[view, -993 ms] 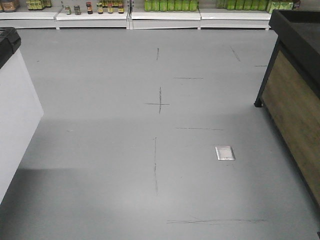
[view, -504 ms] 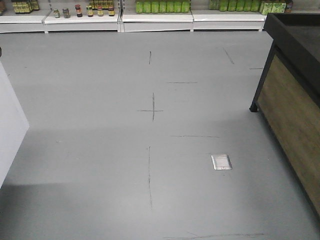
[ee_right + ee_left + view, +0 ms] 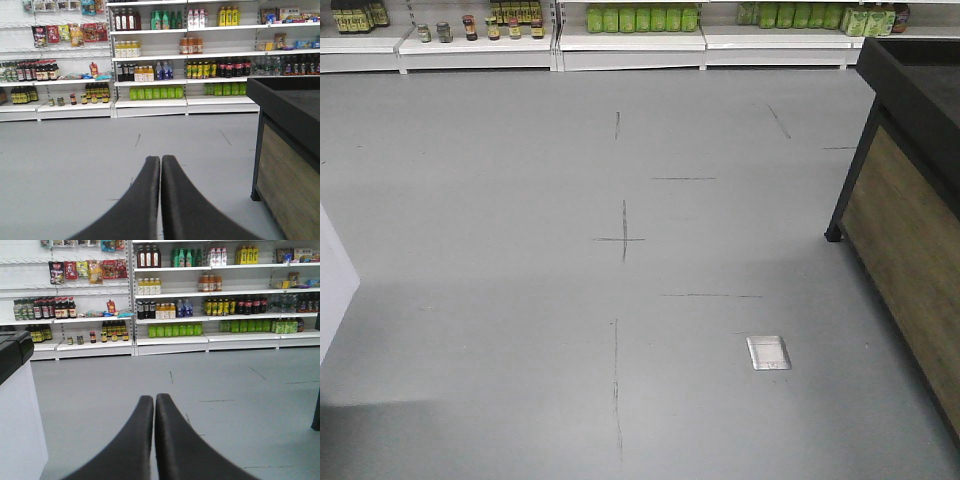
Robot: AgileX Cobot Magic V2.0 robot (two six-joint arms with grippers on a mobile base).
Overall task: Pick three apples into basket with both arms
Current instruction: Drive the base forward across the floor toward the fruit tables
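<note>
Step in hand: judged to be travel, not picking; the views show only open grey floor (image 3: 500, 200) and shop fittings.
Left gripper (image 3: 154, 397): jaws pressed together tip to tip with nothing between them, pointing level towards the stocked shelving (image 3: 170, 315).
Right gripper (image 3: 160, 159): likewise, jaws closed on nothing and aimed ahead along the aisle.
Why held so: probably a tucked driving pose, with the jaws together and forward so that nothing snags while the base is out on the floor.
Apples: in no view, so where they lie, how they are turned and which way their stems point cannot be told.
Basket: also out of sight; its long axis and the lie of its handle cannot be told.
Right side: a black-topped stand with a wood-panelled side (image 3: 905, 240) is near the right gripper. The part of its top in view shows no fruit.
Left side: a white cabinet (image 3: 20, 410) with a dark top stands at the frame edge.
Floor marks: thin dark lines and a cross (image 3: 624, 238), and a small metal floor plate (image 3: 768, 352) just short of the stand.
Progress: judged at the very start, with no apple in hand.
Next move calls for: finding the fruit and the basket before either arm opens.
Risk: clipping the stand's corner leg in passing.
</note>
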